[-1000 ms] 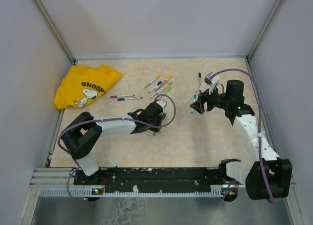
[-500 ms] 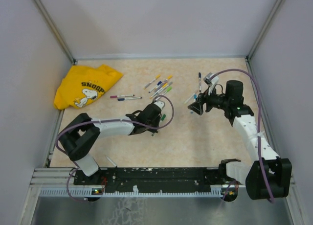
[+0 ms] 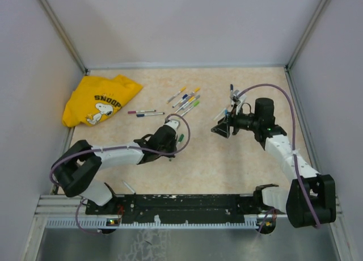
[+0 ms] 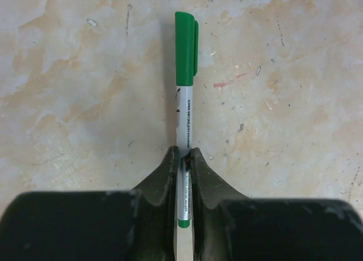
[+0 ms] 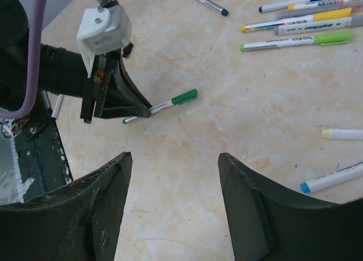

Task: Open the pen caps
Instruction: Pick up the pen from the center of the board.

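Observation:
A green pen (image 4: 184,119) lies on the table with its green pen cap (image 4: 186,48) on, pointing away from my left gripper (image 4: 182,153). That gripper is shut on the grey-white barrel near its tail end. The right wrist view shows the same pen (image 5: 161,106), its cap (image 5: 184,96) and the left gripper (image 5: 116,99) holding it. My right gripper (image 5: 173,159) hovers open above the bare table just short of the pen, nothing between its fingers. From above, the left gripper (image 3: 170,137) and right gripper (image 3: 220,129) face each other, with the green cap (image 3: 181,139) between them.
Several capped pens (image 3: 187,100) lie fanned out at the table's middle back, two more (image 3: 145,112) to their left, others (image 3: 229,102) behind the right gripper. A yellow Snoopy shirt (image 3: 99,102) is bunched at the back left. Grey walls close in the table.
My left gripper has shut on the green pen and drawn back to the left with it. The right arm has swung left toward the pen, its jaws a little narrower.

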### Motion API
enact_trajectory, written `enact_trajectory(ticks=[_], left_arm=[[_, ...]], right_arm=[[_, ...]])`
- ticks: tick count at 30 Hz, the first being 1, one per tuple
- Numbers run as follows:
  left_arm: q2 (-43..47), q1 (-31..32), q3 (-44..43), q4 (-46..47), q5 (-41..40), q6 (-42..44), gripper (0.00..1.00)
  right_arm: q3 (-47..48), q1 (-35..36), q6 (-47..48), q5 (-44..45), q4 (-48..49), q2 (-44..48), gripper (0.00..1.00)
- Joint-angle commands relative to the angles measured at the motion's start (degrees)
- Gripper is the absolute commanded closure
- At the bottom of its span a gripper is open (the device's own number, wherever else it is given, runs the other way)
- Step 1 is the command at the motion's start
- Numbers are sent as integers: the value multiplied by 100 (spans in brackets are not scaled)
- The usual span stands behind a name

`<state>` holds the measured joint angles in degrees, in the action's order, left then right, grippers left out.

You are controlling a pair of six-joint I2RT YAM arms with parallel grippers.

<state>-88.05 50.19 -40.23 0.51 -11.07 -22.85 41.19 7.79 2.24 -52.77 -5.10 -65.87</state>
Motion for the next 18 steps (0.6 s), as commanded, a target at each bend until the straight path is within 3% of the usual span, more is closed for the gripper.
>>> enact_trajectory(ticks=[1, 18], left_arm=[[328, -130, 224, 678, 167, -260, 100], [877, -838, 1268, 2882, 1712, -1250, 100]], right_arm=[[-259, 103, -639, -397, 1040, -63, 38], [-798, 835, -1577, -539, 2488, -583, 35]])
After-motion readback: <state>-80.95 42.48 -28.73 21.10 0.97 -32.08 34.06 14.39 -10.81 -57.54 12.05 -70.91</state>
